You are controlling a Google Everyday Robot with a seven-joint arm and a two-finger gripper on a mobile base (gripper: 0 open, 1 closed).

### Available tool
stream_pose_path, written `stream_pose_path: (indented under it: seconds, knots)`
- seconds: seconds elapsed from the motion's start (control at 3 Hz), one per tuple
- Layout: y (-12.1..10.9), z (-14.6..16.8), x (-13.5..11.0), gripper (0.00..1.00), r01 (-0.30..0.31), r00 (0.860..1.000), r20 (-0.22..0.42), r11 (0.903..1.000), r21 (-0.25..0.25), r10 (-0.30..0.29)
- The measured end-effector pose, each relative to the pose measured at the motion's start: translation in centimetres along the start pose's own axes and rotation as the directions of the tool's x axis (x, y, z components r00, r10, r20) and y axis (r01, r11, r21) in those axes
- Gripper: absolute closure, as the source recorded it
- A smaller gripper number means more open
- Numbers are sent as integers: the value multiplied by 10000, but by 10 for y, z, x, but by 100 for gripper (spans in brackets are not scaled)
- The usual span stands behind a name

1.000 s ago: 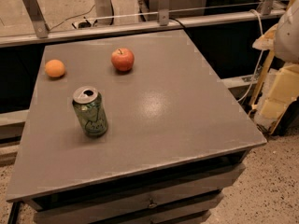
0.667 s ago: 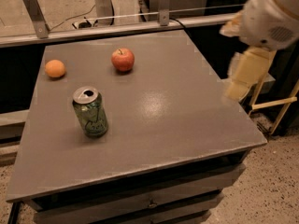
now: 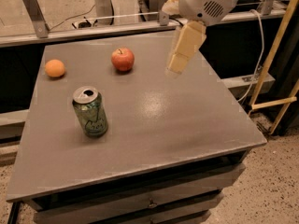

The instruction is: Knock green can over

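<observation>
— Tool position?
— My tool (image 3: 177, 65) hangs over the far right of the table (image 3: 187, 125), just right of the apple (image 3: 123, 59). Apart or together: cannot tell.
— Green can (image 3: 90, 112)?
— Upright, front left, well apart from my tool. Orange (image 3: 55, 68) sits behind it.

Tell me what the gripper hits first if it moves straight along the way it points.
The gripper, hanging over the tabletop's far right part, points down and slightly left. It would likely meet bare tabletop right of the apple first, clear of the green can; depth is uncertain.
</observation>
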State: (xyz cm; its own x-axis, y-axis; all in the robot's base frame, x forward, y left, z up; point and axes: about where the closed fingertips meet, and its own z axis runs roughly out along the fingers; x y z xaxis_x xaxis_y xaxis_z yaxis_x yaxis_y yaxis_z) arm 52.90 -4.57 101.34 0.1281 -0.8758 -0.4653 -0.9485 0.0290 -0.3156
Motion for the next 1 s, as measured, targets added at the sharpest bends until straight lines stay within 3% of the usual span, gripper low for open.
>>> stream_pose_path:
  seconds: [0.33, 0.67, 1.0]
  knots:
    - [12, 17, -5, 0, 122, 9981, 613, 9991, -416, -96]
    - [51, 64, -25, 0, 572, 9696, 2438, 9888, -1381, -220]
    - [90, 109, -54, 0, 889, 9127, 4086, 9741, -2081, 40]
